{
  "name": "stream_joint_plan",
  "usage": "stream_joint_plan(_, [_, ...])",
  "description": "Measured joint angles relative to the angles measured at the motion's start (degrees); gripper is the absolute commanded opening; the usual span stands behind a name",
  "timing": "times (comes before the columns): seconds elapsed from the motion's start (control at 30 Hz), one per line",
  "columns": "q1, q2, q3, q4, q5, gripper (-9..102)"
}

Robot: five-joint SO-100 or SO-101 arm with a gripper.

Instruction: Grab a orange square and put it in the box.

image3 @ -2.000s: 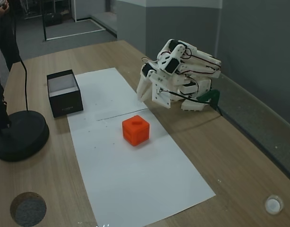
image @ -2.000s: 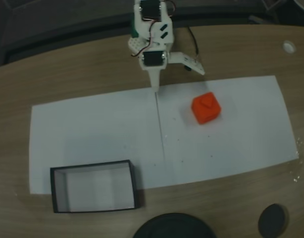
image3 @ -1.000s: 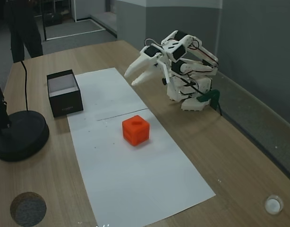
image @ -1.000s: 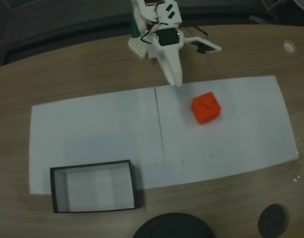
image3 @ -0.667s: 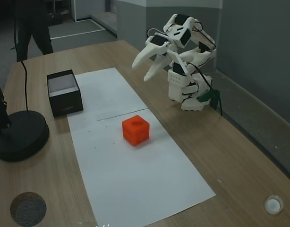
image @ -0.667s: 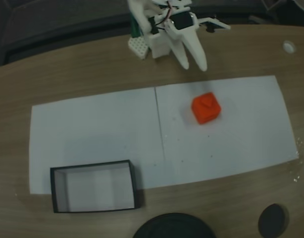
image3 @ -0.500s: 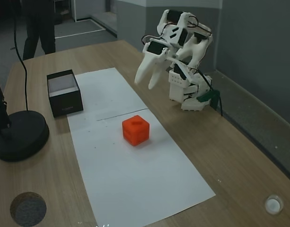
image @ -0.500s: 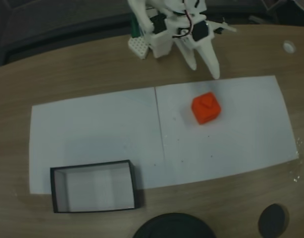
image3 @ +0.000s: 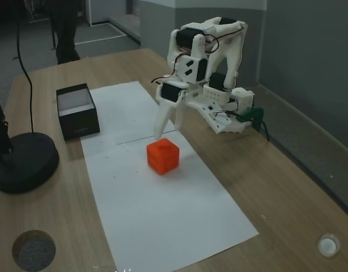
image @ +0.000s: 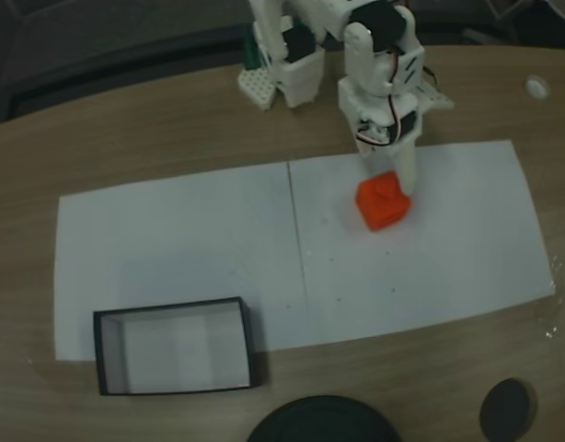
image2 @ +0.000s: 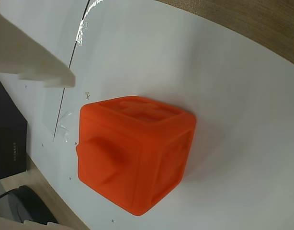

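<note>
The orange square (image2: 135, 158) is a bright orange-red cube with rounded edges, a raised stud on one side and shallow relief on its top face. It sits on white paper (image: 172, 249) on the wooden table (image3: 276, 192), well apart from the black-walled box (image: 172, 348). The white tool (image3: 167, 131) hovers just above it, fingers apart, touching nothing.

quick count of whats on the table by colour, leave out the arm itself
Orange: 1, the orange square
Black: 2, the box and a large round base
White: 3, two paper sheets and a small round cap
Total: 6
</note>
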Motion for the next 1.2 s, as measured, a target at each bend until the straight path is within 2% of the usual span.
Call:
stream_joint_plan(0.47, [0.0, -12.4, 0.0, -7.4, 0.0, 32])
stream_joint_plan(0.53, [0.0, -13.5, 0.0, -8.4, 0.0, 27])
stream_joint_plan(0.63, [0.0, -15.0, 0.0, -10.0, 0.0, 8])
stream_joint_plan(0.87, [-0.1, -15.6, -1.1, -11.3, -0.2, 9])
stream_joint_plan(1.03, [2.0, -14.0, -8.7, -4.5, -0.9, 9])
stream_joint_plan(1.2, [10.0, -10.5, -29.4, 2.8, -5.5, 9])
